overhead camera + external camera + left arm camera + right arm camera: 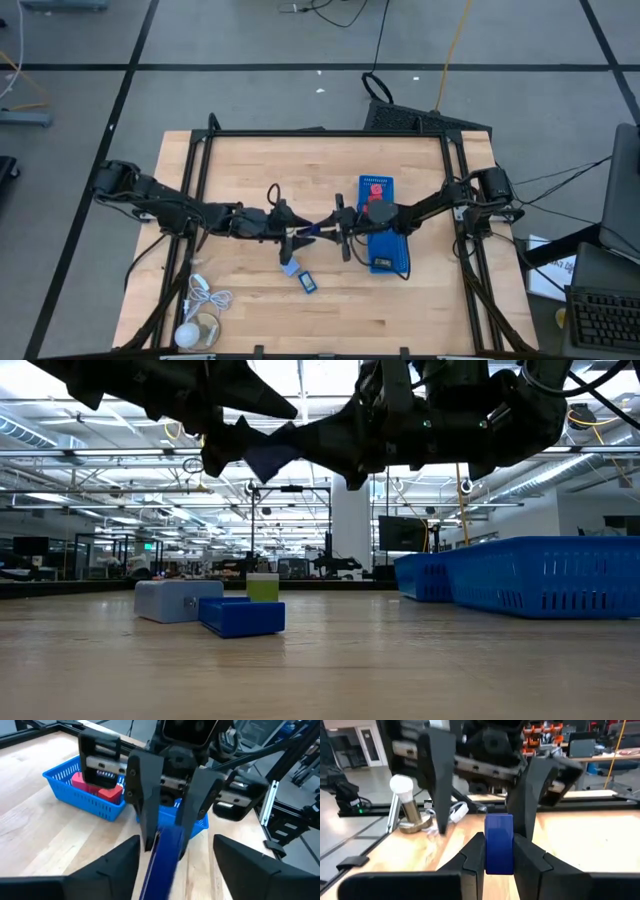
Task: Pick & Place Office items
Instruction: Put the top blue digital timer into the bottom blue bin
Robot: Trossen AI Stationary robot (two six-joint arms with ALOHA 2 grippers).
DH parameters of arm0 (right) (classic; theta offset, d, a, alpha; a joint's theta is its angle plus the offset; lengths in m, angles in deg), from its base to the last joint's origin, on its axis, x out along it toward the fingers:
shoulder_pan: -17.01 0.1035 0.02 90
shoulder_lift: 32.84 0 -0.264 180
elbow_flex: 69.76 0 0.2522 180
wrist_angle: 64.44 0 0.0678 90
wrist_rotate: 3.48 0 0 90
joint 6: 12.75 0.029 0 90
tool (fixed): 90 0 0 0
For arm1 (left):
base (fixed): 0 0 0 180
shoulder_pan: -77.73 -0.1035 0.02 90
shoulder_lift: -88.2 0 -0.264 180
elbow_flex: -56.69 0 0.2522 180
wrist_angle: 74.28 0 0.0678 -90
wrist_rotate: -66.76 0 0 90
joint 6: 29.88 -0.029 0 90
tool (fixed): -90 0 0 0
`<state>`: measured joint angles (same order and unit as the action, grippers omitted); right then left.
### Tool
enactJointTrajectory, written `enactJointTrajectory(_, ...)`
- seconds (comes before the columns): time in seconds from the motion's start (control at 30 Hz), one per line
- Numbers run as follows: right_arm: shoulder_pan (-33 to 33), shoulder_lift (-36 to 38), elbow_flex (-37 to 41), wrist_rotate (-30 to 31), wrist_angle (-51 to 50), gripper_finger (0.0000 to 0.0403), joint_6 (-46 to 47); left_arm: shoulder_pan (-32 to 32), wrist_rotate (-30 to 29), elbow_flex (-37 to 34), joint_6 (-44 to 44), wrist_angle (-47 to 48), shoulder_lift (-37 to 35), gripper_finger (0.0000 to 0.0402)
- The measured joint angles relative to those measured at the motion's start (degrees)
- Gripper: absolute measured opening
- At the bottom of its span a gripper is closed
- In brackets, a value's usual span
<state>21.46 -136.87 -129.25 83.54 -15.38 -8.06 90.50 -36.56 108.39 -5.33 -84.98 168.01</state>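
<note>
Right wrist view shows the blue block (498, 844) clamped between the right gripper (498, 851) jaws above the surface (250, 310); rigid and light, best held by flat sides. Left gripper (175, 855) jaws spread around it.

Both arms are black and jointed, built of blocky, angular links with rounded housings at the joints. Black cables run from each arm's base off the table's sides. The left gripper (290, 236) has two flat, dark, wedge-shaped fingers (434, 780) on a pale crossbar. The right gripper (338, 226) has matching tapered black fingers (145, 790), small round screws near their tops, and a silvery rail behind them.
</note>
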Motion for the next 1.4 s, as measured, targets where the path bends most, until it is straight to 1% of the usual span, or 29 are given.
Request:
enactJointTrajectory(0.17,0.00,0.22,0.02,-0.04,-1.66,0.0060,0.02,-0.04,-0.10,0.00,-1.03,-0.08,0.00,0.0283)
enactJointTrajectory(0.3,0.03,2.93,0.02,-0.15,-5.82,0.0060,-0.14,-0.04,-0.20,0.00,-2.40,0.22,0.00,0.0290)
enactJointTrajectory(0.47,0.59,9.68,0.00,-0.05,-17.97,0.0059,-1.06,-0.04,-0.14,0.00,-1.99,0.29,0.00,0.0291)
enactJointTrajectory(0.67,2.90,17.98,0.00,0.38,-35.50,0.0059,-0.92,-0.25,-0.15,-0.09,-3.66,0.20,-1.02,0.0292)
enactJointTrajectory(0.73,4.38,20.62,0.00,2.35,-41.17,0.0059,-0.90,-0.68,-0.13,-0.09,-4.28,0.77,-1.59,0.0292)
enactJointTrajectory(0.83,6.86,24.89,0.00,7.40,-50.07,0.0059,0.04,-1.47,-0.17,-0.09,-5.05,1.77,-2.54,0.0292)
enactJointTrajectory(1.0,11.17,31.55,0.00,15.82,-64.74,0.0059,5.64,-2.55,-0.17,-0.11,-5.11,3.59,-2.38,0.0292)
enactJointTrajectory(1.1,13.94,34.57,0.00,19.80,-73.21,0.0059,8.82,-3.14,-0.15,-0.09,-5.06,6.38,-2.15,0.0292)
enactJointTrajectory(1.17,15.30,36.08,0.00,21.14,-78.78,0.0059,11.82,-3.46,-0.17,-0.11,-4.72,7.18,-2.10,0.0292)
enactJointTrajectory(1.27,16.73,36.65,0.00,21.07,-85.32,0.0059,16.08,-3.82,-0.20,-0.11,-4.63,7.25,-2.16,0.0292)
enactJointTrajectory(1.33,17.28,36.43,0.26,21.09,-87.47,0.0059,17.23,-4.10,-0.20,-0.11,-4.77,7.42,-2.14,0.0292)
enactJointTrajectory(1.4,17.47,36.09,1.50,21.07,-87.13,0.0059,17.35,-4.42,-0.16,-0.11,-4.90,7.29,-2.14,0.0292)
